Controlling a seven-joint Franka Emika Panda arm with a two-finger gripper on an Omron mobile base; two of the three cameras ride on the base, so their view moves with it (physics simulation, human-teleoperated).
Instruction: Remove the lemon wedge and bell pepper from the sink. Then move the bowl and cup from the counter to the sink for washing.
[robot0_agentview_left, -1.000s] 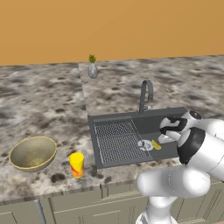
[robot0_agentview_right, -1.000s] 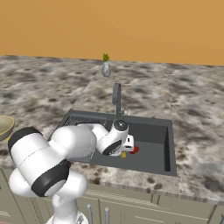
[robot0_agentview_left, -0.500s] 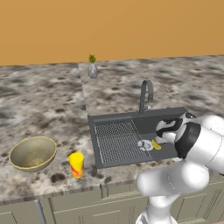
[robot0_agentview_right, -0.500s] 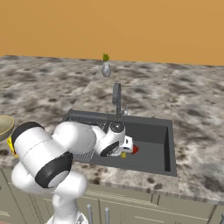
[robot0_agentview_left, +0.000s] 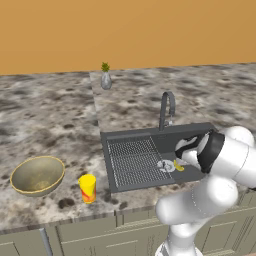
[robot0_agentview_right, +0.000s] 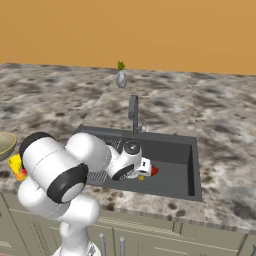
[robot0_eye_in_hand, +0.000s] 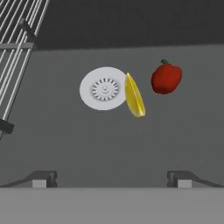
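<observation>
A white robot arm reaches down into the sink (robot0_agentview_left: 150, 134), its pincer (robot0_eye_in_hand: 111, 177) spread wide and empty above the basin floor, poised, by the look of it, for the first job of the task: clearing out the produce. The lemon wedge (robot0_eye_in_hand: 134, 96) lies on edge just beside the white drain strainer (robot0_eye_in_hand: 104, 88), touching or slightly overlapping its rim, with the bell pepper (robot0_eye_in_hand: 166, 77) near it on the far side, apart from it. The wedge sits closest to the line between the two finger tips, which suggests it is the item lined up for pickup, though nothing is grasped yet. The hand view gives the clearest account of the basin floor (stem on the pepper, slots in the strainer, bars of the ribbed drainboard (robot0_eye_in_hand: 17, 39) at one side); the left base view offers just a sliver of yellow by the strainer, and the right base view a red and yellow glimpse past the wrist. Those base views supply what the hand camera cannot: the bowl (robot0_agentview_left: 37, 174) and the cup (robot0_agentview_left: 88, 188) waiting on the bench (robot0_agentview_left: 55, 125) to the left of the sink, the faucet (robot0_agentview_left: 167, 107) behind the basin, and a small vase (robot0_agentview_left: 105, 79) at the wall.
</observation>
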